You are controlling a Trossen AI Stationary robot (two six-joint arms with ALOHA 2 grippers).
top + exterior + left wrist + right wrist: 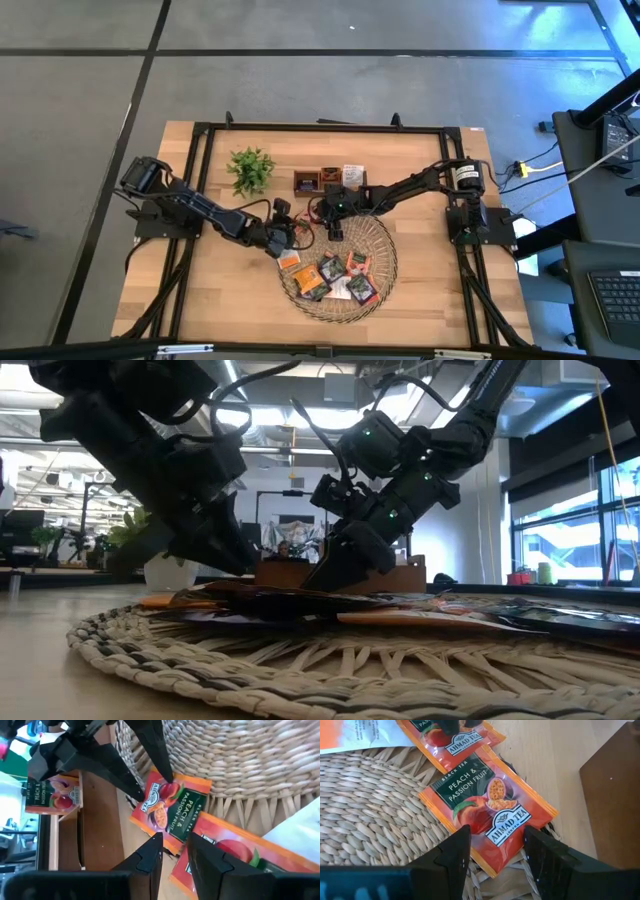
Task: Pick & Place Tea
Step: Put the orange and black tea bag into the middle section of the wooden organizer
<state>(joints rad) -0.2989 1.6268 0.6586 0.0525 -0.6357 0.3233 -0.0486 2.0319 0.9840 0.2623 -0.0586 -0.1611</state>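
Both of your arms meet at the rear-left rim of the round woven tray (pixel 385 262), where an orange Peach & Passion Fruit sachet (pixel 487 810) lies half on the weave and half over the wooden table (pixel 200 290).

The right gripper (pixel 495 851) sits low over this sachet. Its 2 dark fingers are spread apart, 1 on each side of the sachet's near corner, and they are not pinching it. The wrapper lies flat, label up, with its far corner pointing toward the brown wooden box (pixel 320 180).

The left gripper (pixel 175 851) comes in from the opposite side. Its 2 fingers stand slightly apart, just above the edge of the same sachet. You cannot tell from the left wrist view whether the tips touch the wrapper; nothing is lifted.

A second orange sachet (pixel 235 851) lies just beside the first, overlapping the tray's rim under the left fingers.

The rest of the tea (pixel 335 278) is a loose pile of orange, dark and white sachets on the front half of the tray, plus a white-and-orange one close to the left gripper. 1 more orange sachet (pixel 52 795) stands upright in a compartment of the box, behind the right arm's fingers.

A small green plant (pixel 250 168) stands on the table to the left of the box.
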